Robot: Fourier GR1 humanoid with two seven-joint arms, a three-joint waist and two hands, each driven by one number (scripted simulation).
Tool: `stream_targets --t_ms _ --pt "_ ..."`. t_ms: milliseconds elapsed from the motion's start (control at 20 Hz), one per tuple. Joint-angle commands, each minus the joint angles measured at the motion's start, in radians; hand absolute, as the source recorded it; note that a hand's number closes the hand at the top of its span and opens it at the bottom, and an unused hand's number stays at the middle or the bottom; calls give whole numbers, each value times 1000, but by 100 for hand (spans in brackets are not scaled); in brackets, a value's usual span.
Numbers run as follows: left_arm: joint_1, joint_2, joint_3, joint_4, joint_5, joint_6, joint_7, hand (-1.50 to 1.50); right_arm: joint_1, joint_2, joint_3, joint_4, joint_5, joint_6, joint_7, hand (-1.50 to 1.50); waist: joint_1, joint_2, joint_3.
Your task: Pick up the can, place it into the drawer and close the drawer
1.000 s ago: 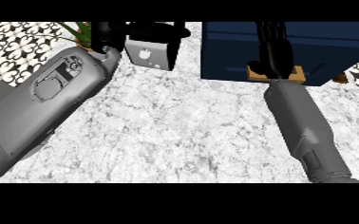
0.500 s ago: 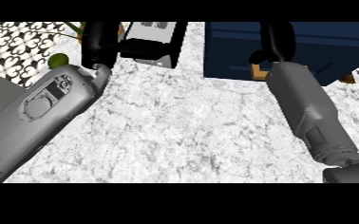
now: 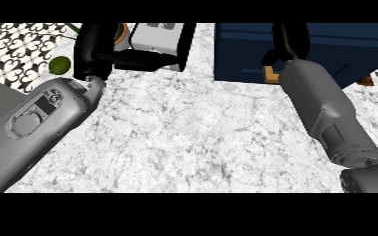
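Further back and to the left than a moment ago, the left hand is stretching its fingers out in front of the white-grey box near the counter's back edge, while the right hand, fingers unclear, is hovering over the navy drawer.

Two grey forearms come in from the lower edge, each ending in a black hand: one left hand and one right hand. One white-grey box sits at the top, partly covered by the left hand. One dark blue drawer lies at the upper right. One marbled counter fills the middle. One small green round thing shows at the left, beside one black-and-white patterned surface.
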Motion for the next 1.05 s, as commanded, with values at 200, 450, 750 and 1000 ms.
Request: stream_targets --t_ms 200,450,750,1000 --pt "57 2 4 -35 -6 -7 -11 -150 -70 77 -173 -45 -221 36 -169 -150 21 0 4" --pt "94 7 10 -45 -14 -10 -32 -150 -116 101 -260 -64 -324 104 -229 -150 9 -6 3" --pt "129 8 32 -54 -25 6 -43 -150 -118 124 -405 -80 -506 230 -322 -150 -21 -12 2" --pt "145 -2 58 -53 -43 1 -49 -150 -106 146 -426 -62 -541 227 -374 -150 -33 -11 0"
